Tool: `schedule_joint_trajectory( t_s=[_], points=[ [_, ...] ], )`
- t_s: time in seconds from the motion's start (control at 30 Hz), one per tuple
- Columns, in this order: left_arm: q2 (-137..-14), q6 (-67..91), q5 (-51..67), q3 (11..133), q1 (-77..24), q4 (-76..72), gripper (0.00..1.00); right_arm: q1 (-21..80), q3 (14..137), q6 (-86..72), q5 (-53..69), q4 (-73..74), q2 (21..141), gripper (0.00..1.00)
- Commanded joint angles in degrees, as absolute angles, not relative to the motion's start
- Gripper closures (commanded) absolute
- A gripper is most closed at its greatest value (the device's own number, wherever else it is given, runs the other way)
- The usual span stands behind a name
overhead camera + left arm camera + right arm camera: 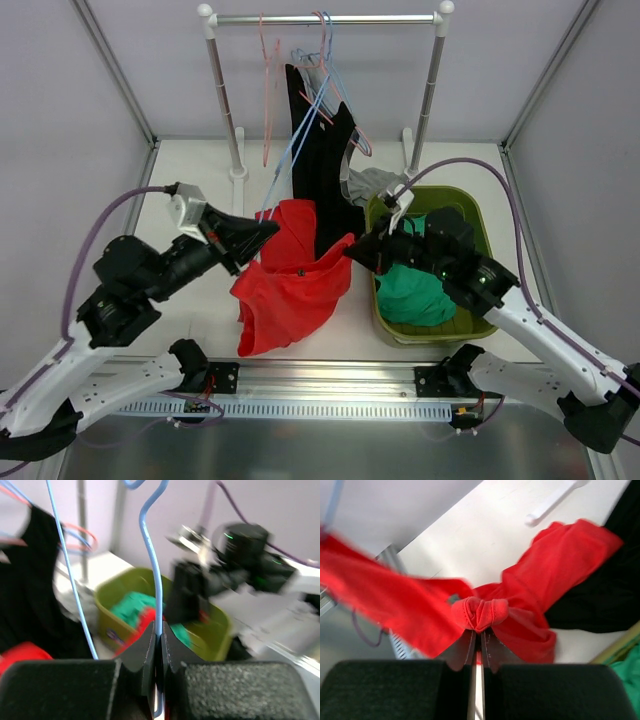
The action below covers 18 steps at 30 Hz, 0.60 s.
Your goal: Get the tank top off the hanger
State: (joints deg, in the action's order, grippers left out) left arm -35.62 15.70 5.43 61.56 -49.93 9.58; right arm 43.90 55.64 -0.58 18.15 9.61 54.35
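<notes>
The red tank top (290, 285) hangs between both arms over the table's middle. My left gripper (268, 228) is shut on the thin blue wire hanger (156, 580), whose wire runs up between the jaws. The hanger's blue wire (300, 140) slants up toward the rail. My right gripper (352, 250) is shut on a bunched fold of the red tank top (481, 614), with the cloth spreading to both sides. The tank top's lower part droops toward the table's front edge.
A clothes rail (325, 18) at the back carries a black garment (318, 165) and pink hangers (268, 90). A green bin (470, 215) with green cloth (415, 295) stands at the right, also in the left wrist view (210, 645). A grey cloth (372, 182) lies behind it.
</notes>
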Motion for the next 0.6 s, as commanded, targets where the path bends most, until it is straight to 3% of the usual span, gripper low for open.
schedule_joint_trajectory(
  t_s=[0.0, 0.13, 0.33, 0.57],
  points=[
    [-40.15, 1.08, -0.88, 57.84, -50.36, -14.81, 1.0, 47.89, 51.95, -3.51, 20.84, 6.86, 49.94, 1.0],
    [-44.73, -9.05, -5.69, 56.94, -50.36, -31.36, 1.0, 50.88, 47.65, -4.31, 17.85, 6.94, 48.43, 1.0],
    [-47.99, -3.72, -6.15, 63.72, -50.36, -26.46, 1.0, 52.55, 42.54, -6.5, 11.08, 5.89, 50.88, 1.0],
    [-44.04, -0.61, -10.19, 56.08, -50.36, -30.48, 1.0, 54.93, 43.41, -8.61, 12.3, -1.48, 63.26, 1.0]
  ],
)
